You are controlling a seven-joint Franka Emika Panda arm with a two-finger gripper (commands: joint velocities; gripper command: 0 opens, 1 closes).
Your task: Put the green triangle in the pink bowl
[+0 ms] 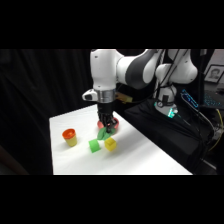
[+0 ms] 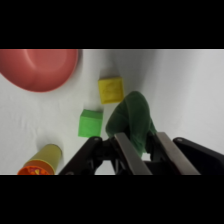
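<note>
The green triangle sits between my gripper's two fingers, which are shut on it, and it is raised well off the table. In the side view the gripper hangs well above the table's middle with the green triangle at its tips. The pink bowl stands right behind the gripper, partly hidden by it. In the wrist view the pink bowl lies at the upper left, apart from the triangle.
A green cube and a yellow cube lie just in front of the gripper. An orange-and-yellow cup stands to the left. The white table's edges run close on both sides, with dark surroundings beyond.
</note>
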